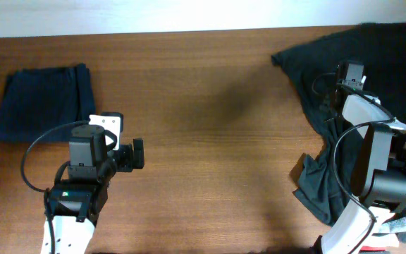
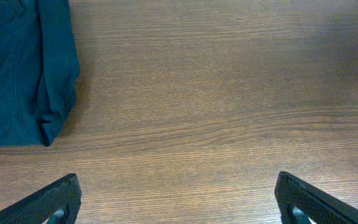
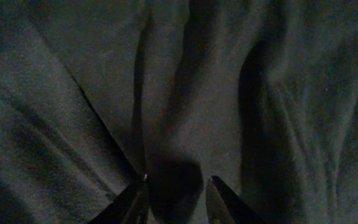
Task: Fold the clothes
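The black shirt lies crumpled at the table's right side, running from the back right corner down to the front right (image 1: pixel 316 187). My right gripper (image 1: pixel 351 74) is low over this cloth. In the right wrist view its fingers (image 3: pixel 179 186) are partly open, tips against the dark fabric (image 3: pixel 185 93), with a raised fold running down between them; nothing looks pinched. My left gripper (image 1: pixel 136 154) is wide open and empty over bare wood; its fingertips show at the bottom corners of the left wrist view (image 2: pixel 178 199).
A folded navy-blue garment (image 1: pixel 41 102) lies at the back left; its edge shows in the left wrist view (image 2: pixel 23 68). A grey-white piece of cloth (image 1: pixel 400 227) peeks out at the front right by the right arm's base. The wooden table (image 1: pixel 210 141) lies between the arms.
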`<state>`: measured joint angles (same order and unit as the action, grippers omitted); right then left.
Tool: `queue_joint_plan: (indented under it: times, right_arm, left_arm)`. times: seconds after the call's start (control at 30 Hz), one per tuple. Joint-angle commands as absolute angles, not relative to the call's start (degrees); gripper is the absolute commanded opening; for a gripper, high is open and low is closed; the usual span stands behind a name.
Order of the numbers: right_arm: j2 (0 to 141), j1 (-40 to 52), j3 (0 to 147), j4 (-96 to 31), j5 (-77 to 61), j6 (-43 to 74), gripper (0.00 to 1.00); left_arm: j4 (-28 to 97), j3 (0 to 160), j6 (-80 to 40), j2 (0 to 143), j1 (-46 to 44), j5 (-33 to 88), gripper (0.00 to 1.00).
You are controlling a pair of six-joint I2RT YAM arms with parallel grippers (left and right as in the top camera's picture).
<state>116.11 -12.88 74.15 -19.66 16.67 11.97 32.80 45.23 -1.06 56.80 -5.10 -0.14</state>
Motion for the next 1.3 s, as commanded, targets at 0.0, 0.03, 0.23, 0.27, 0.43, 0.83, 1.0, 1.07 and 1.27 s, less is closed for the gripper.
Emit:
queue_joint_plan:
  times: [0.0, 0.03, 0.23, 0.27, 0.43, 0.83, 1.0, 1.07, 1.27]
  right_arm:
    - [116.7, -13.3, 75.3, -19.7, 17.5, 12.3, 0.38]
    - [116.7, -13.3, 75.3, -19.7, 15.7, 12.3, 0.4]
    - [118.6, -13.3, 75.2, -19.4, 14.9, 12.3, 0.39]
    - [118.6, -13.3, 75.2, -19.2, 15.3, 12.3, 0.36]
    - [118.6, -13.3, 76.1, -18.3, 15.7, 12.3, 0.35]
    - [118.3, -13.3, 77.1, -18.6, 15.5, 12.3, 0.04]
    - [111.1, -13.2, 84.8, -28.8, 9.4, 12.3, 0.04]
    - [108.5, -12.5, 88.6, -36.9, -5.0, 12.3, 0.04]
    - [107.4, -1.4, 89.5, -39.0, -23.9, 16.2, 0.04]
  left_arm:
    - [32.6, 46.2, -0.2, 56.7, -4.9, 0.7, 0.99]
    - [32.6, 46.2, -0.2, 56.7, -4.9, 0.7, 0.99]
    - [32.6, 46.2, -0.2, 56.7, -4.9, 0.7, 0.99]
    - [32.6, 46.2, -0.2, 56.7, -4.9, 0.7, 0.99]
    - [32.6, 46.2, -0.2, 56.7, -4.9, 0.7, 0.99]
    - [32.6, 46.2, -0.2, 56.7, -4.9, 0.7, 0.99]
    - [32.6, 46.2, -0.2, 56.7, -4.9, 0.7, 0.99]
    - [32.6, 46.2, -0.2, 56.7, -4.9, 0.7, 0.99]
    - [32.6, 46.2, -0.2, 56.7, -4.9, 0.7, 0.99]
